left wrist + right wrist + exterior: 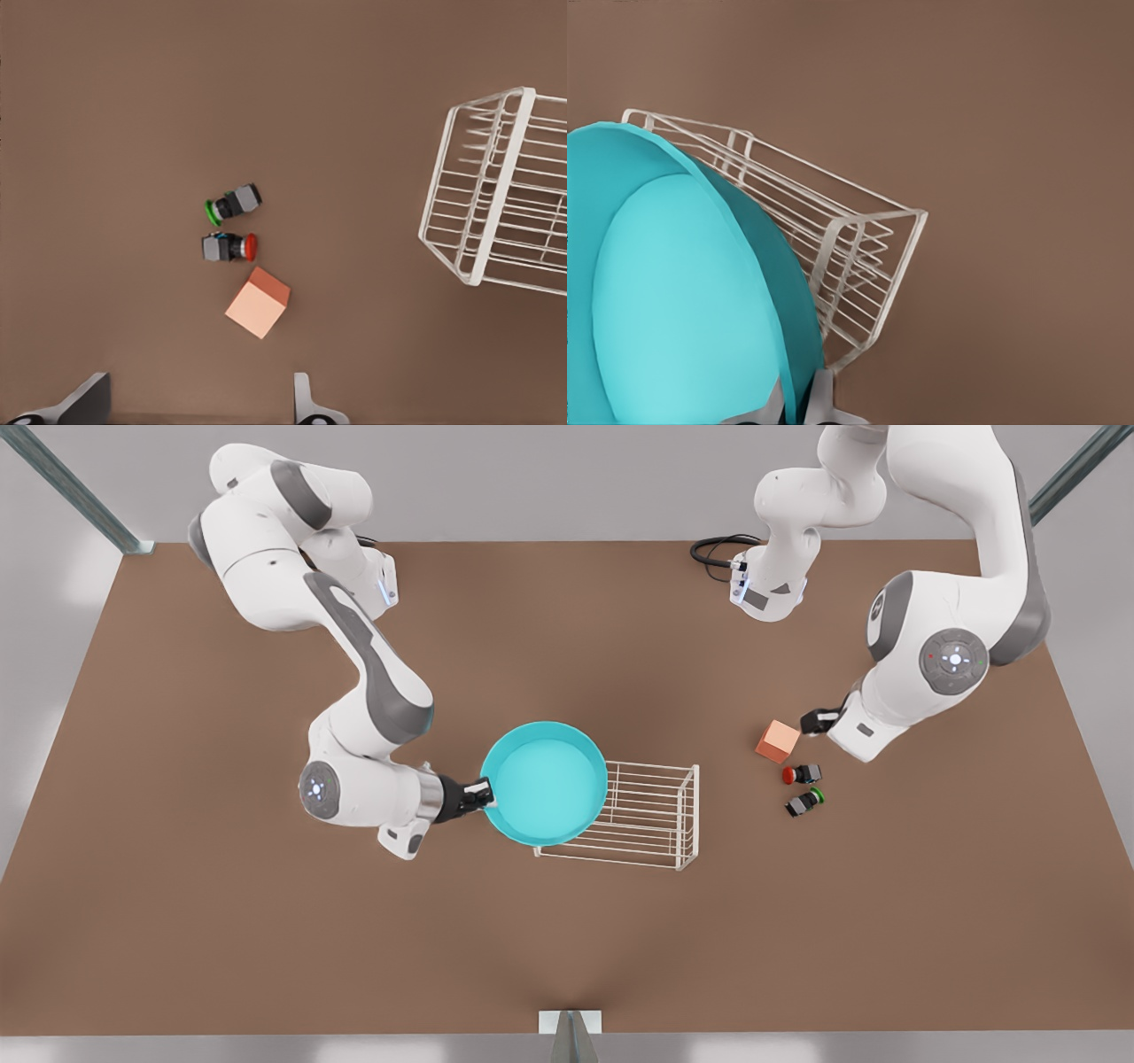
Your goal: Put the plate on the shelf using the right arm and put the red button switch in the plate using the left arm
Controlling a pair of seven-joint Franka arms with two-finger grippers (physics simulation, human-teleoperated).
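Two white arms work over one brown table (221,921), and the loose things count out as one plate, one shelf, two button switches and one orange cube.

The plate (542,779) is a round turquoise dish with a low raised rim and a paler flat floor. The right gripper (485,793) (on the front view's left) pinches its rim, fingers closed on the edge, and the dish overlaps the end of the shelf (642,815) nearest that arm. Whether it rests on the bars cannot be told; in the right wrist view the plate (682,292) stands in front of the wire rack (850,239). The shelf is a small white rack of thin parallel bars with wire side frames.

The left gripper (819,720) hangs above the table just beside the orange cube (779,741), its fingers (303,398) spread apart and holding nothing. The red button switch (800,774) — a tiny black block with a round red cap — lies on the table next to the cube, and the green-capped switch (804,802) lies just beside it, both well apart from the shelf.
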